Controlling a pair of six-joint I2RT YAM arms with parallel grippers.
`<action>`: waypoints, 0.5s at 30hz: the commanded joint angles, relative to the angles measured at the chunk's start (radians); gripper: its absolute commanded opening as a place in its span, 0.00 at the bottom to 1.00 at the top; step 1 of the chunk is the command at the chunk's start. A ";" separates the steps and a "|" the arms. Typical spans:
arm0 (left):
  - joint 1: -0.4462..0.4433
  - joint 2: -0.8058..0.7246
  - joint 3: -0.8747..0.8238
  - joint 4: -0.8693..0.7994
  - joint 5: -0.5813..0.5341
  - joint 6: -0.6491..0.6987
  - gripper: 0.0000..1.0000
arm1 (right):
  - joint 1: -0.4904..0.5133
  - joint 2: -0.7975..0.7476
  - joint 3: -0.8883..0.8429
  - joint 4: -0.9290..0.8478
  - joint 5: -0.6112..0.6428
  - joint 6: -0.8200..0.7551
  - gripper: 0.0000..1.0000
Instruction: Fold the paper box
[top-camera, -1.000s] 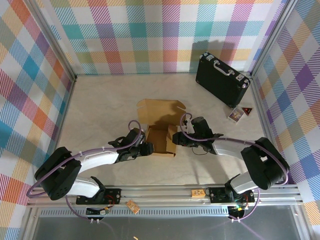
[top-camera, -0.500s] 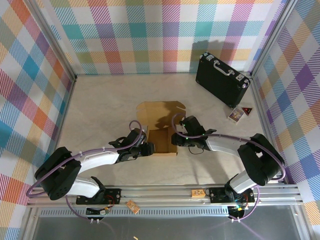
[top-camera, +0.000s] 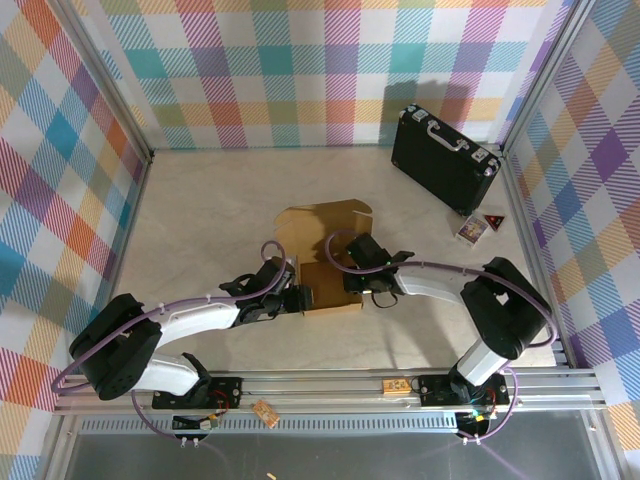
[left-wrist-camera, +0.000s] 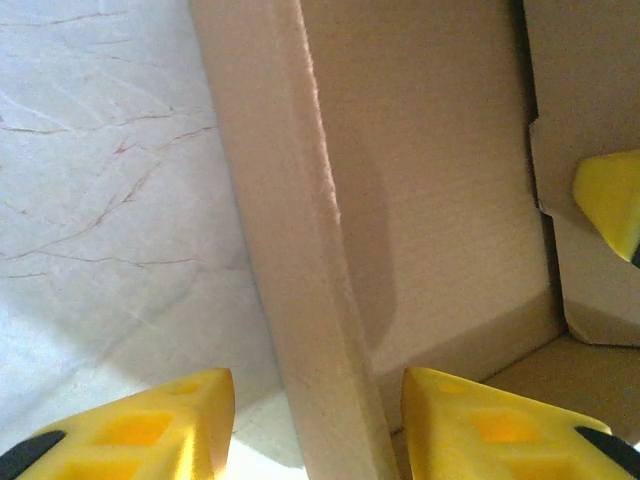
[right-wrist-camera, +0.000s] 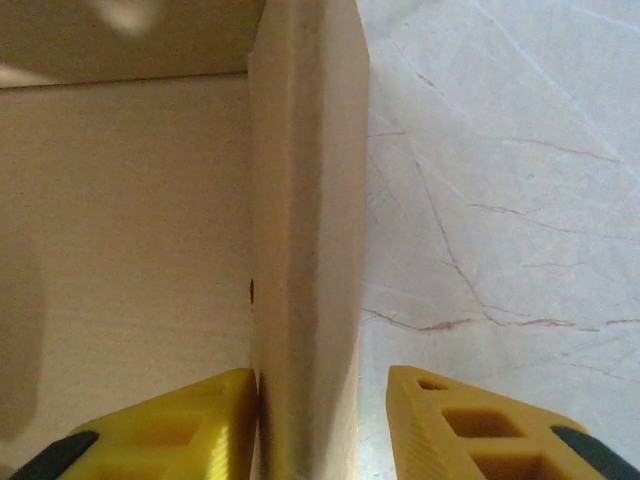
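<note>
Astride opposite side walls of the paper box (top-camera: 322, 222) at centre frame: left gripper (left-wrist-camera: 318, 395) part-open, clear of cardboard both sides; right gripper (right-wrist-camera: 322, 395) part-open (frame-left pad (right-wrist-camera: 200, 410) touching wall) — nothing clamped.

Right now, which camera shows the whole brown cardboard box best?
The top external view: it takes in the whole brown corrugated cardboard box, raised side walls and back flap together. The left wrist view gives a close-up of one upright wall; the right wrist view, the opposite wall.
</note>
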 joint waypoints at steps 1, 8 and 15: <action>-0.021 0.002 0.033 -0.028 -0.011 -0.005 0.48 | 0.018 0.023 0.037 -0.086 0.099 -0.016 0.37; -0.050 -0.011 0.060 -0.070 -0.025 -0.014 0.49 | 0.025 0.048 0.065 -0.107 0.141 -0.028 0.26; -0.113 -0.106 0.092 -0.179 -0.085 -0.016 0.53 | 0.029 0.033 0.091 -0.156 0.212 -0.069 0.11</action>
